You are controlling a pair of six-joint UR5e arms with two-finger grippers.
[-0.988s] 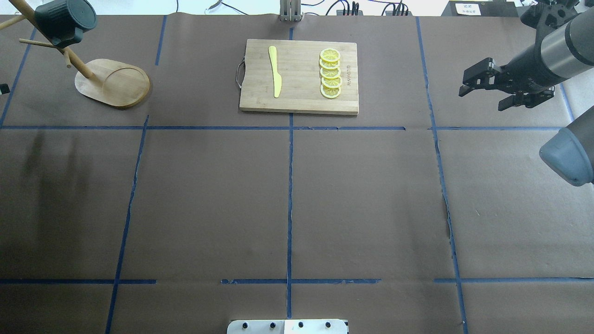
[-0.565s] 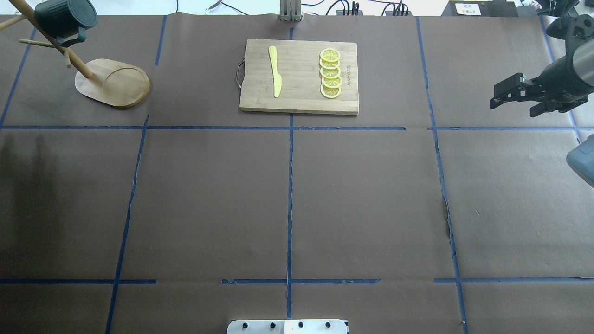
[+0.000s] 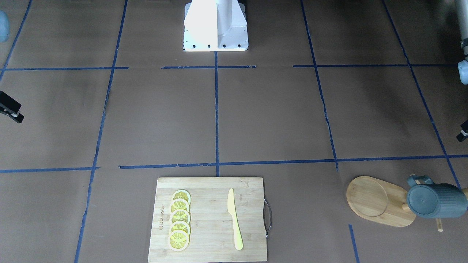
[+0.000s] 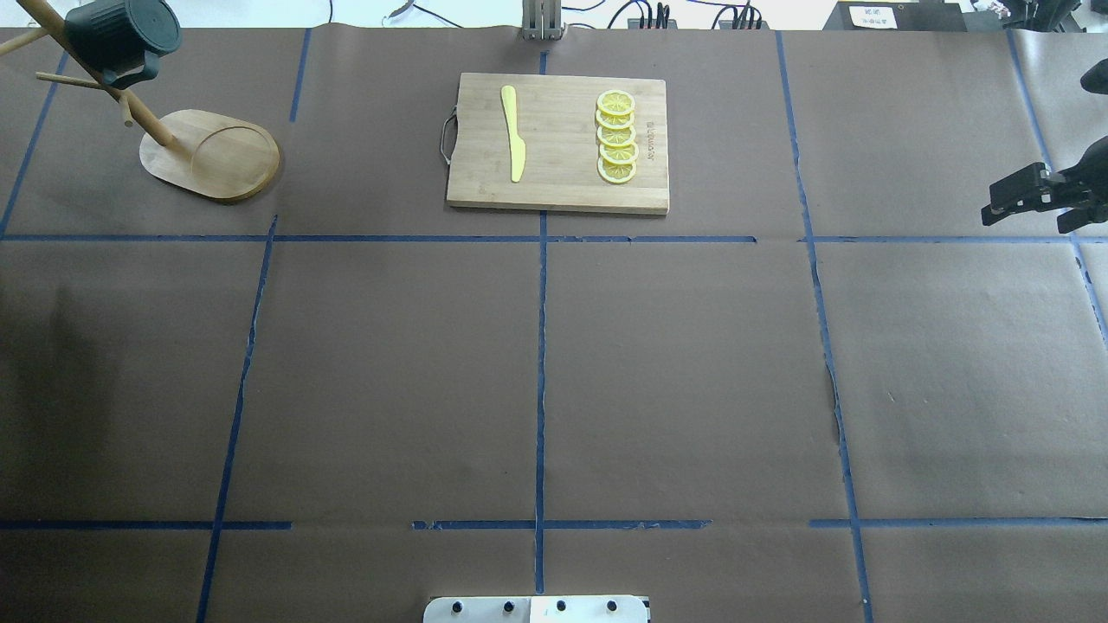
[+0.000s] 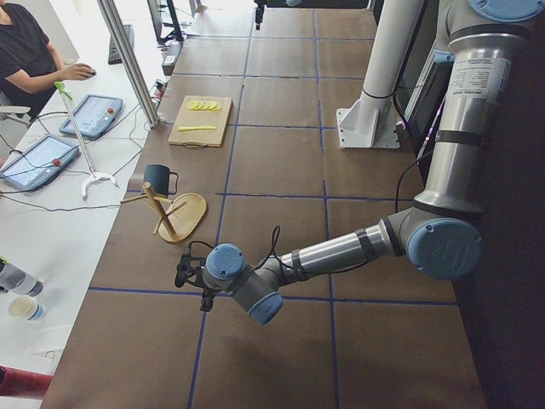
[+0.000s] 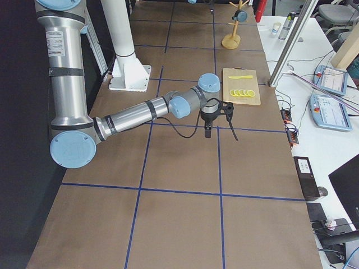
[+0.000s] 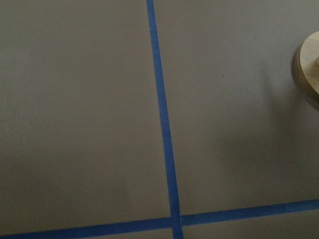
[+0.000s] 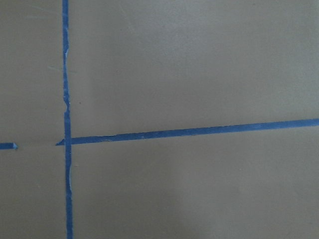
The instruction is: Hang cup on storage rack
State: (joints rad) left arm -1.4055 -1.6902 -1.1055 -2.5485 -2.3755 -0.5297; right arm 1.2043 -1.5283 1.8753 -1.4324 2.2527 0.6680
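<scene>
Your cup [image 4: 121, 33] hangs on a peg of the bamboo mug tree [image 4: 216, 156], way out at 10 o'clock on the table [image 4: 606, 363]. Right gripper [image 4: 1026, 216] sits at the 2 o'clock edge, jaws spread and empty. Left gripper [image 5: 192, 279] hovers low near the mug tree, and it's open and empty
</scene>
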